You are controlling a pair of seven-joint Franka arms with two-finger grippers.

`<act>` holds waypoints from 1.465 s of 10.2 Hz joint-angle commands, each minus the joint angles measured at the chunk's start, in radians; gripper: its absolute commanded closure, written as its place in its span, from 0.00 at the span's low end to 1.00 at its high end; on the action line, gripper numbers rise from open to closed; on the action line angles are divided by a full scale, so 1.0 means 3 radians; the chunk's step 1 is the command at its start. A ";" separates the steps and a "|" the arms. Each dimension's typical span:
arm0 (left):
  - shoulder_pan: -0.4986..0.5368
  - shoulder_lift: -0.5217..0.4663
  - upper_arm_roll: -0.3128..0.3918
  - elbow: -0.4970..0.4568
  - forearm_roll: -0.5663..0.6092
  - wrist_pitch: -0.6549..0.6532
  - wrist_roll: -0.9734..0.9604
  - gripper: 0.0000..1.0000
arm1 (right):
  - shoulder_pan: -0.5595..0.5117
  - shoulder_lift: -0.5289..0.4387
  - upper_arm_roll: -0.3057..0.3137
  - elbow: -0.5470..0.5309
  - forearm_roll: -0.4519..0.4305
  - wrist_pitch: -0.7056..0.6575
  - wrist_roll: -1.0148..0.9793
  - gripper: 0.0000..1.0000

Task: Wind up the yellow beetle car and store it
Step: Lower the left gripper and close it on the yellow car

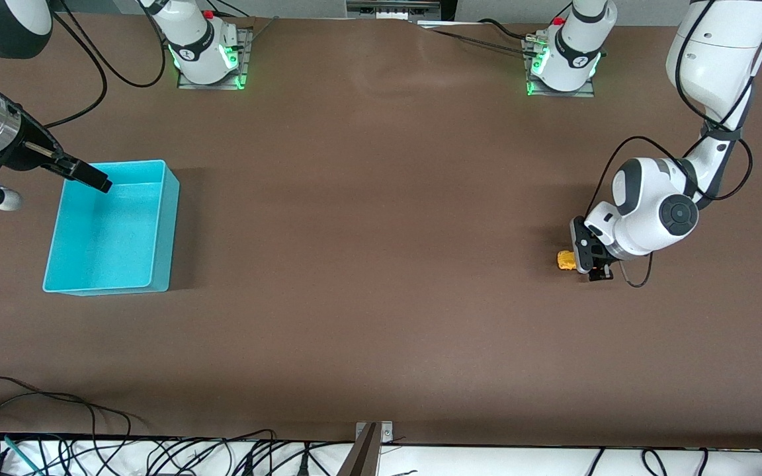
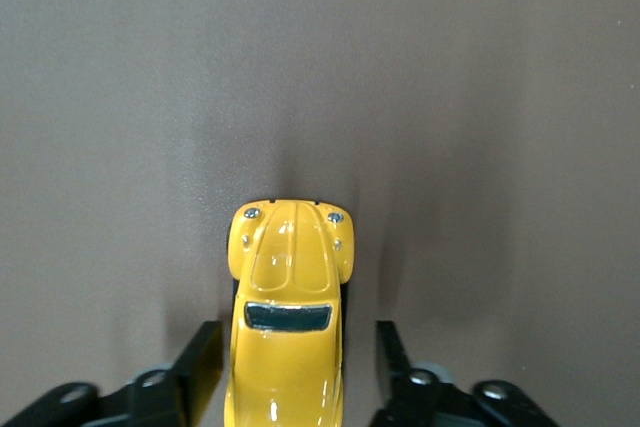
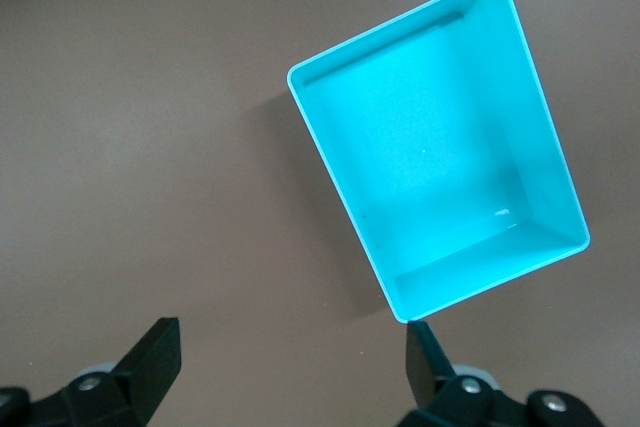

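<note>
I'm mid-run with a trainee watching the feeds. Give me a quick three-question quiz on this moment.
1. True or false: the left gripper has its fingers on either side of the yellow beetle car, with gaps showing.
2. Which is inside the turquoise bin? A) the car B) a cable C) nothing visible
3. Fill in: the right gripper hangs over the table beside the ____, fingers apart.

Key
1. True: the car sits on the table toward the left arm's end, between open fingers.
2. C.
3. Bin, at the right arm's end.
</note>
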 commanded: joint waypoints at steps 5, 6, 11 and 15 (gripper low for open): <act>0.0000 0.0022 -0.0008 0.0025 0.0045 -0.0001 0.0223 1.00 | -0.0002 -0.0006 -0.0004 -0.0008 0.0046 0.0022 -0.0001 0.00; 0.0010 0.0027 -0.0008 0.0030 0.0045 -0.0011 0.0274 1.00 | -0.0002 -0.0006 -0.0004 -0.0008 0.0046 0.0022 -0.0001 0.00; 0.0040 0.0124 0.0068 0.0050 0.0091 -0.0021 0.0305 1.00 | -0.0002 -0.0006 -0.0004 -0.0008 0.0051 0.0022 -0.0001 0.00; 0.0408 0.0349 0.0079 0.0275 0.0194 -0.0016 0.0821 1.00 | -0.0002 -0.0006 -0.0004 -0.0008 0.0051 0.0022 -0.0001 0.00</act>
